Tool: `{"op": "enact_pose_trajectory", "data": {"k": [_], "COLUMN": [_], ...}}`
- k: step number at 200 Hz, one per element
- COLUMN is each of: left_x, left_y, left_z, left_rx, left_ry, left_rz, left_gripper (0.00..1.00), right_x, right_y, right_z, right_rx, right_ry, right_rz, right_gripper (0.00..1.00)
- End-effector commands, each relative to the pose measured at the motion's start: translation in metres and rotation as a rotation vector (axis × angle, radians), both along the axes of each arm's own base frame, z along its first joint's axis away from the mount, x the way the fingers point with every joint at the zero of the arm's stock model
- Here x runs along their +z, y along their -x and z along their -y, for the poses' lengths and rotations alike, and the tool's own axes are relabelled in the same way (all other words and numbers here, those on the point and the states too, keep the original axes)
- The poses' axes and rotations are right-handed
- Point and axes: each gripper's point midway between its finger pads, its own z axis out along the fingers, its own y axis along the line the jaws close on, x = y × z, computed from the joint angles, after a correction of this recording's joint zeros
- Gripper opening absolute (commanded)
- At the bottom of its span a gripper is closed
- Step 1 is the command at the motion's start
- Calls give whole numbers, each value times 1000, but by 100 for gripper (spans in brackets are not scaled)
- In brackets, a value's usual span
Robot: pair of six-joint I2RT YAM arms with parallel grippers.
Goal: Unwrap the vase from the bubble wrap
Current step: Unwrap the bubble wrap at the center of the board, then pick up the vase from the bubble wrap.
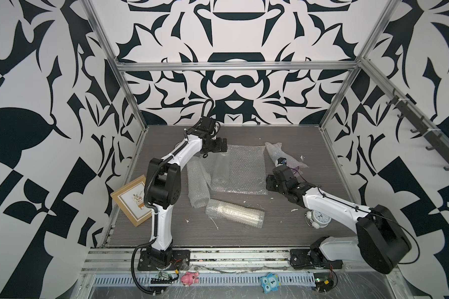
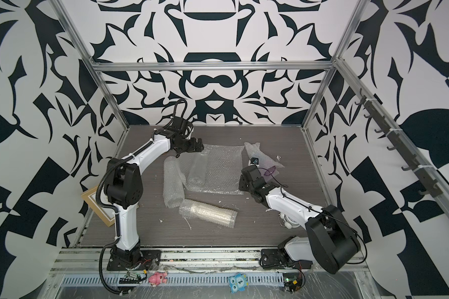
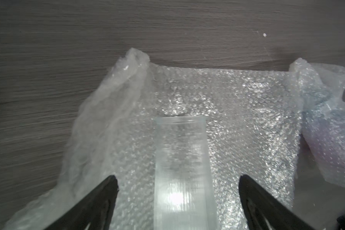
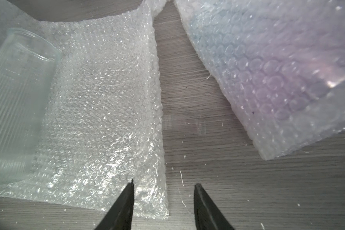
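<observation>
Left wrist view: glass vase lies on flat bubble wrap.

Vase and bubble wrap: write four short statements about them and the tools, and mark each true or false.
1. The vase lies on its side on the flat bubble wrap sheet. True.
2. The left tool is shut on the vase. False: its jaws stand open on either side of the vase, clear of it.
3. The right tool holds nothing. True.
4. The alarm clock stands on the sheet. False: it sits on the table, off the sheet.
</observation>
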Motion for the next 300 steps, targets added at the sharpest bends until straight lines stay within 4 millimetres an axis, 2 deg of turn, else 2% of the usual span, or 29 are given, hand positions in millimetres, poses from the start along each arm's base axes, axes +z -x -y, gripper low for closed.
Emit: {"op": "enact_pose_trajectory", "data": {"k": [1, 22, 62, 109, 131, 143, 189, 232, 300], "left_x": [-12, -1, 41, 89, 94, 88, 42, 11, -22], "left_y": [-5, -8, -8, 12, 20, 19, 9, 1, -10], "left_z": [-21, -21, -8, 31, 44, 46, 36, 33, 39], "left_rx": [26, 26, 13, -123, -168, -169, -104, -84, -108], "left_ry": [-42, -28, 61, 225, 229, 195, 27, -84, -236], "left_rz": [-34, -14, 66, 177, 206, 203, 99, 53, -8], "left_gripper": [98, 98, 98, 98, 99, 99, 99, 100, 100], "right_x": [10, 11, 12, 15, 18, 20, 38, 50, 63], "right_y": [-6, -7, -7, -8, -9, -9, -5, 0, 3], "right_z": [1, 1, 0, -2, -4, -4, -9, -10, -19], "right_rx": [-15, -15, -13, -9, -1, 0, 36, 59, 94], "right_ry": [3, 2, -1, -8, -20, -24, -35, -38, -44], "right_rz": [29, 28, 27, 34, 43, 46, 101, 120, 125], "right_gripper": [51, 51, 51, 52, 52, 52, 54, 55, 56]}}
